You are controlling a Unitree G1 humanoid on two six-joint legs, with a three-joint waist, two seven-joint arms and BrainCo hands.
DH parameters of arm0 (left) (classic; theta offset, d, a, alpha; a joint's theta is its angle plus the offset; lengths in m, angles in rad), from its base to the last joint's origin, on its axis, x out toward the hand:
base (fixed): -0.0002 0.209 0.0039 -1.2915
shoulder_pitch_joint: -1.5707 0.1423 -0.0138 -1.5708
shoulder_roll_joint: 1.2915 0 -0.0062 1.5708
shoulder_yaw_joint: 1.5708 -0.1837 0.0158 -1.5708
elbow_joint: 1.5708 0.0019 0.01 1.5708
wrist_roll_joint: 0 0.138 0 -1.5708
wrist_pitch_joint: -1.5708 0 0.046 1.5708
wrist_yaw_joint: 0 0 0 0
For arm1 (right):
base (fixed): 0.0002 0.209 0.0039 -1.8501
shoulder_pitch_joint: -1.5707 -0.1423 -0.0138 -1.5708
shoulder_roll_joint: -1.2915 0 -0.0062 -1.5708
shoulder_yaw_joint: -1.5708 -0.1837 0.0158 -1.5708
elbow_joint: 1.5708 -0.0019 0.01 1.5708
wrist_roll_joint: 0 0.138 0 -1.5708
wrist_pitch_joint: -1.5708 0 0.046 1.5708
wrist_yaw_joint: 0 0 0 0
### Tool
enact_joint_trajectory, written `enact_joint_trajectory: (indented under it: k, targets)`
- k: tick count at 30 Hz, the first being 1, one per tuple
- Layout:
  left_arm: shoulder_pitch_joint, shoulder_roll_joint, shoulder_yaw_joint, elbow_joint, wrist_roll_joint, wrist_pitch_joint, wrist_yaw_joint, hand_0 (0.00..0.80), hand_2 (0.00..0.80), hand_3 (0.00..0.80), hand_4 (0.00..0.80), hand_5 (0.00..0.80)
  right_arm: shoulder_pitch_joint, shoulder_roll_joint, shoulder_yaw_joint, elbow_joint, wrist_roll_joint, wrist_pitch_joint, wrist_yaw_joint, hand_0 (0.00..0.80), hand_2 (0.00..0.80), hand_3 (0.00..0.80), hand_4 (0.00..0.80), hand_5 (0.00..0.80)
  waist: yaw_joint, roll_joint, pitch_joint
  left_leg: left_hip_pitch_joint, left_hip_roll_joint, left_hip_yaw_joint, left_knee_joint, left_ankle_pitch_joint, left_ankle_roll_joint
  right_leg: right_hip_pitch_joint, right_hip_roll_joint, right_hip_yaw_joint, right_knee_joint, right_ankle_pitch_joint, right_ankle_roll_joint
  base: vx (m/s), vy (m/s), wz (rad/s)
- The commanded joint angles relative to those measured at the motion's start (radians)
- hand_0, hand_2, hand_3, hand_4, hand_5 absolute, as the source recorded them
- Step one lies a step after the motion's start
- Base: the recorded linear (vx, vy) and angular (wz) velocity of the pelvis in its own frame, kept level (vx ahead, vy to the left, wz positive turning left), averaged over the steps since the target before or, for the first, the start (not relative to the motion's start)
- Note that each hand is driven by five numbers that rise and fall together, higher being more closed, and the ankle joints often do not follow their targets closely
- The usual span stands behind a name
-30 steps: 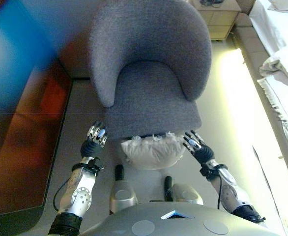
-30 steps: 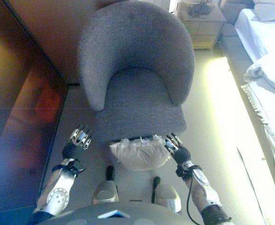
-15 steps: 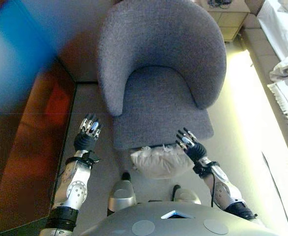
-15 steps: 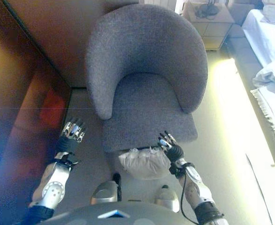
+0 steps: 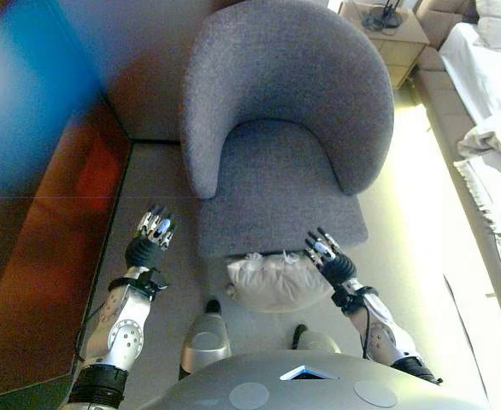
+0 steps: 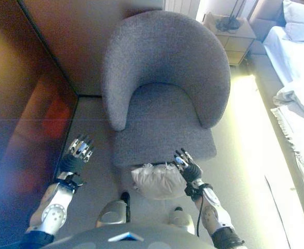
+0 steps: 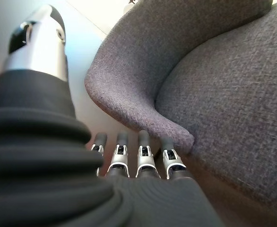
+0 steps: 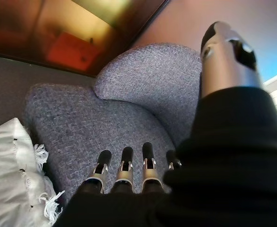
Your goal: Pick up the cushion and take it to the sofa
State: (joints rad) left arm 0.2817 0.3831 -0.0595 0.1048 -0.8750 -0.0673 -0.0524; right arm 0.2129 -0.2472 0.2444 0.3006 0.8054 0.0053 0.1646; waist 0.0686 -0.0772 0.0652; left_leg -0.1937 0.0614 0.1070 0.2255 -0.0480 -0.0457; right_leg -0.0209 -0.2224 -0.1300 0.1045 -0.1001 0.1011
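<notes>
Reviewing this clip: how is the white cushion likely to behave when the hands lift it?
The cushion looks puffy and rumpled, so it is probably soft, light and likely to sag. Its fringed edge may flop loosely. With the right hand beside it and the left hand apart, one-sided lifting might let it droop.

No text, label, brand, number or sign can be read in any of the views.
</notes>
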Motion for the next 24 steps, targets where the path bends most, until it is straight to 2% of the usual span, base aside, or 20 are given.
enact_joint_trajectory:
  k: [1, 6, 8, 9, 10, 12, 13, 15, 16, 18, 19, 20, 22, 23, 24]
  targets:
    - [0.029, 0.032, 0.007, -0.070, 0.078, -0.047, -0.029, 0.000, 0.000, 0.000, 0.000, 0.000, -0.014, 0.000, -0.034, -0.039, 0.000, -0.034, 0.021, 0.000, 0.000, 0.000, 0.000, 0.000, 0.010, 0.008, 0.006, -0.008, -0.036, 0.032, -0.084, 0.021, 0.076, 0.071, -0.002, -0.026, 0.214, 0.129, 0.067, 0.068, 0.047, 0.14]
    - [0.040, 0.041, 0.016, -0.076, 0.076, -0.037, -0.060, 0.000, 0.000, 0.000, 0.000, 0.000, -0.027, -0.012, -0.039, -0.052, 0.004, -0.021, 0.007, 0.000, 0.000, 0.000, 0.000, 0.000, 0.017, -0.008, 0.007, -0.007, -0.031, 0.061, -0.052, 0.002, 0.078, 0.068, 0.002, -0.048, 0.226, 0.128, 0.062, 0.070, 0.042, 0.24]
    - [0.021, 0.052, 0.011, -0.079, 0.062, -0.024, -0.086, 0.000, 0.000, 0.000, 0.000, 0.000, -0.031, -0.018, -0.048, -0.057, 0.010, -0.036, -0.007, 0.000, 0.000, 0.000, 0.000, 0.000, 0.017, -0.013, 0.018, -0.065, -0.005, 0.140, 0.018, -0.019, 0.077, 0.082, 0.004, -0.085, 0.230, 0.108, 0.053, 0.017, -0.036, 0.38]
    - [0.008, 0.059, 0.008, -0.077, 0.053, -0.018, -0.094, 0.000, 0.000, 0.000, 0.000, 0.000, -0.039, -0.021, -0.048, -0.049, 0.012, -0.050, -0.011, 0.000, 0.000, 0.000, 0.000, 0.000, 0.018, -0.022, 0.024, -0.077, 0.001, 0.157, 0.038, -0.046, 0.074, 0.092, -0.002, -0.102, 0.252, 0.084, 0.054, -0.042, 0.000, 0.70]
    - [-0.008, 0.056, 0.006, -0.069, 0.048, -0.023, -0.088, 0.000, 0.000, 0.000, 0.000, 0.000, -0.059, -0.016, -0.040, -0.032, 0.012, -0.057, -0.006, 0.000, 0.000, 0.000, 0.000, 0.000, 0.037, -0.026, 0.024, -0.081, -0.006, 0.143, 0.011, -0.029, 0.092, 0.092, -0.007, -0.131, 0.284, 0.108, 0.048, -0.019, 0.066, 0.80]
    - [-0.016, 0.048, -0.004, -0.070, 0.073, -0.026, -0.065, 0.000, 0.000, 0.000, 0.000, 0.000, -0.069, 0.001, -0.038, -0.025, -0.003, -0.046, -0.028, 0.000, 0.000, 0.000, 0.000, 0.000, 0.047, -0.036, 0.025, -0.062, -0.027, 0.138, -0.008, -0.034, 0.111, 0.087, -0.023, -0.151, 0.353, 0.153, 0.061, 0.034, 0.104, 0.21]
    - [-0.014, 0.048, -0.008, -0.073, 0.091, -0.033, -0.043, 0.000, 0.000, 0.000, 0.000, 0.000, -0.068, 0.005, -0.030, -0.037, -0.009, -0.038, -0.038, 0.000, 0.000, 0.000, 0.000, 0.000, 0.045, -0.041, 0.029, -0.036, -0.045, 0.125, -0.010, -0.066, 0.124, 0.052, -0.054, -0.142, 0.458, 0.183, 0.080, 0.078, 0.100, -0.27]
    - [-0.015, 0.054, -0.003, -0.085, 0.073, -0.030, -0.029, 0.000, 0.000, 0.000, 0.000, 0.000, -0.060, -0.002, -0.013, -0.064, -0.017, -0.039, -0.029, 0.000, 0.000, 0.000, 0.000, 0.000, 0.044, -0.031, 0.039, 0.001, -0.043, 0.118, -0.025, -0.076, 0.132, -0.028, -0.098, -0.145, 0.575, 0.200, 0.073, 0.057, 0.066, -0.20]
    - [-0.014, 0.055, 0.006, -0.089, 0.067, -0.018, -0.030, 0.000, 0.000, 0.000, 0.000, 0.000, -0.061, -0.005, -0.006, -0.067, -0.024, -0.046, -0.020, 0.000, 0.000, 0.000, 0.000, 0.000, 0.049, -0.027, 0.045, 0.018, -0.043, 0.108, -0.034, -0.077, 0.127, -0.045, -0.121, -0.157, 0.572, 0.195, 0.065, 0.065, -0.039, -0.12]
    - [-0.017, 0.057, 0.006, -0.084, 0.089, -0.006, -0.026, 0.000, 0.000, 0.000, 0.000, 0.000, -0.083, 0.000, 0.007, -0.051, -0.021, -0.055, -0.018, 0.000, 0.000, 0.000, 0.000, 0.000, 0.062, -0.026, 0.056, 0.023, -0.036, 0.095, -0.034, -0.072, 0.102, -0.024, -0.156, -0.178, 0.455, 0.199, 0.065, 0.050, -0.159, 0.03]
    - [-0.021, 0.060, 0.001, -0.080, 0.096, -0.005, -0.018, 0.000, 0.000, 0.000, 0.000, 0.000, -0.096, 0.004, 0.014, -0.047, -0.020, -0.057, -0.022, 0.000, 0.000, 0.000, 0.000, 0.000, 0.065, -0.027, 0.061, 0.019, -0.029, 0.093, -0.029, -0.071, 0.092, -0.020, -0.171, -0.182, 0.402, 0.214, 0.071, -0.049, -0.242, 0.15]
    - [-0.029, 0.065, -0.009, -0.074, 0.092, -0.009, -0.012, 0.000, 0.000, 0.000, 0.000, 0.000, -0.112, 0.008, 0.021, -0.047, -0.021, -0.058, -0.030, 0.000, 0.000, 0.000, 0.000, 0.000, 0.067, -0.026, 0.066, 0.002, -0.016, 0.099, -0.026, -0.047, 0.083, -0.021, -0.186, -0.197, 0.316, 0.247, 0.062, -0.085, -0.297, 0.17]
    - [-0.040, 0.073, -0.023, -0.059, 0.070, -0.034, -0.003, 0.000, 0.000, 0.000, 0.000, 0.000, -0.136, 0.006, 0.034, -0.055, -0.024, -0.061, -0.043, 0.000, 0.000, 0.000, 0.000, 0.000, 0.059, -0.040, 0.087, -0.022, 0.016, 0.100, 0.005, -0.054, 0.046, -0.028, -0.235, -0.192, 0.144, 0.307, 0.095, -0.066, -0.343, 0.12]
    - [-0.043, 0.078, -0.028, -0.056, 0.057, -0.046, 0.000, 0.000, 0.000, 0.000, 0.000, 0.000, -0.144, 0.002, 0.036, -0.059, -0.020, -0.059, -0.047, 0.000, 0.000, 0.000, 0.000, 0.000, 0.054, -0.044, 0.095, -0.031, 0.039, 0.091, 0.019, -0.068, 0.020, -0.026, -0.251, -0.173, 0.077, 0.323, 0.124, -0.055, -0.284, 0.11]
    - [-0.046, 0.080, -0.032, -0.051, 0.044, -0.056, 0.001, 0.000, 0.000, 0.000, 0.000, 0.000, -0.149, -0.002, 0.036, -0.062, -0.018, -0.057, -0.052, 0.000, 0.000, 0.000, 0.000, 0.000, 0.051, -0.045, 0.102, -0.048, 0.051, 0.095, 0.032, -0.055, 0.015, -0.029, -0.262, -0.174, 0.034, 0.353, 0.125, -0.024, -0.258, 0.07]
